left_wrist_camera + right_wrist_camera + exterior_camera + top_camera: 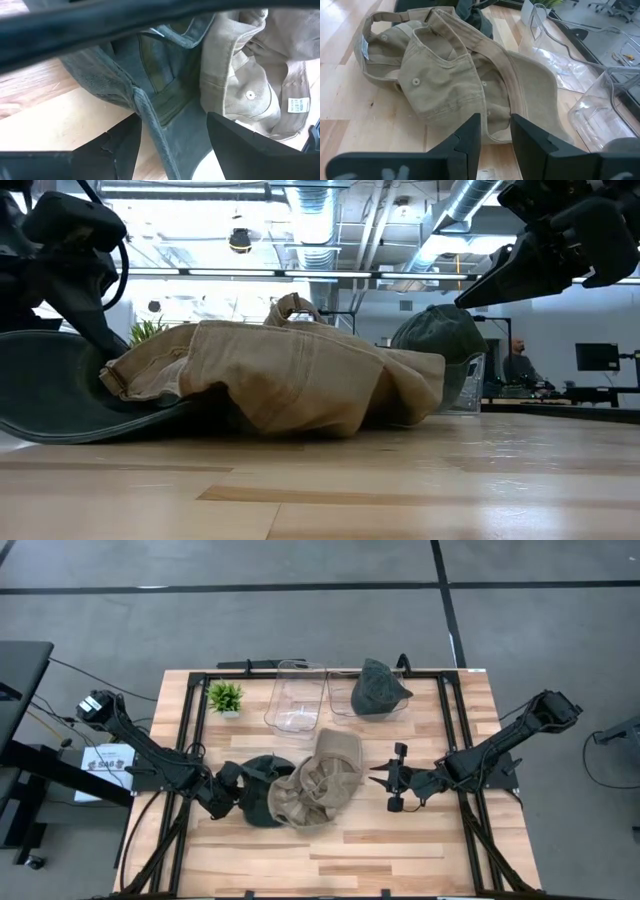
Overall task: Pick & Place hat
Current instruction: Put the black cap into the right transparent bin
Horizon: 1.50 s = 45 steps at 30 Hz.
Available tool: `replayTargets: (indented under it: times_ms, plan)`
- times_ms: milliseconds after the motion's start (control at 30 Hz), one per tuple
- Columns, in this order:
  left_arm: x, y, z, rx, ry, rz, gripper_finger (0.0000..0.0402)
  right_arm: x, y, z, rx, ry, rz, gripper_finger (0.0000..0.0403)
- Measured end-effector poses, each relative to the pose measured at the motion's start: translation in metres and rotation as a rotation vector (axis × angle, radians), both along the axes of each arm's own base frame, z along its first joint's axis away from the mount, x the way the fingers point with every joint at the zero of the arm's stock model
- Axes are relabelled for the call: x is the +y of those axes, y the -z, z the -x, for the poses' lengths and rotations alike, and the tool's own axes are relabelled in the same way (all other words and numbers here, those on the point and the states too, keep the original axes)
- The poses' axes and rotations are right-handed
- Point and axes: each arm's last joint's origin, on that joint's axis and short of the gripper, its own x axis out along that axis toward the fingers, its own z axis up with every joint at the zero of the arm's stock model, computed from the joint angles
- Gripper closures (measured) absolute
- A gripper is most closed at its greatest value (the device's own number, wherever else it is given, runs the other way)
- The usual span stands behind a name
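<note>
Two jaws of left gripper [237,791] spread around green hat [262,802] brim beside tan hat [322,780]; better closed on green cloth alone. Right gripper [385,778] beyond tan hat, slightly open, empty.

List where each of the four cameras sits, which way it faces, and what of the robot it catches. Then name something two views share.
High view: above the table, looking straight down; both arms, left pincer at the green hat, right pincer beside the tan hat.
Low view: at tabletop height, looking level across; arm parts hang in from above.
Left wrist view: on the left arm, facing the green hat's edge between its open fingers.
Right wrist view: on the right arm, facing the tan hat and clear bins; its own fingers show.
Shared: all four views show the tan hat.
</note>
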Motion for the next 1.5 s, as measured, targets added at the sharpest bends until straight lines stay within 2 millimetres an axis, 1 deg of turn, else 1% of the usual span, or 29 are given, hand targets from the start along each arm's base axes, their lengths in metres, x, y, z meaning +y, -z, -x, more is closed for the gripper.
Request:
replayTargets:
  times_ms: [200,367,500,567,667,733,833,867,900,1267,1367,1500]
  plan:
    - [0.0,0.0,0.0,-0.005,-0.002,-0.003,0.0179,0.0,0.0,0.0,0.0,0.0,0.0,0.0305]
    - [0.002,-0.001,-0.001,-0.032,0.017,-0.096,0.0179,0.0,0.0,0.0,0.0,0.0,0.0,0.0305]
    - [0.003,-0.001,-0.002,-0.022,0.018,-0.088,0.0181,0.0,0.0,0.0,0.0,0.0,0.0,0.0305]
    - [0.004,0.0,-0.002,-0.011,0.022,-0.076,0.0191,0.0,0.0,0.0,0.0,0.0,0.0,0.0305]
    - [0.003,0.0,-0.002,-0.006,0.031,-0.074,0.0231,0.0,0.0,0.0,0.0,0.0,0.0,0.0305]
    - [0.003,0.0,-0.002,-0.004,0.041,-0.081,0.0275,0.0,0.0,0.0,0.0,0.0,0.0,0.0305]
    - [0.004,0.0,-0.002,-0.003,0.043,-0.087,0.0355,0.0,0.0,0.0,0.0,0.0,0.0,0.0305]
    - [0.004,0.0,-0.002,-0.005,0.04,-0.09,0.0377,0.0,0.0,0.0,0.0,0.0,0.0,0.0305]
    - [0.004,0.0,-0.002,-0.009,0.038,-0.093,0.0385,0.0,0.0,0.0,0.0,0.0,0.0,0.0305]
    - [0.002,-0.004,-0.005,-0.046,0.031,-0.09,0.0387,0.0,0.0,0.0,0.0,0.0,0.0,0.0305]
    - [0.0,-0.012,-0.009,-0.08,0.032,-0.118,0.0389,0.0,0.0,0.0,0.0,0.0,0.0,0.0305]
    - [-0.005,-0.032,-0.019,-0.153,0.061,-0.189,0.0387,0.0,0.0,0.0,0.0,0.0,0.0,0.0305]
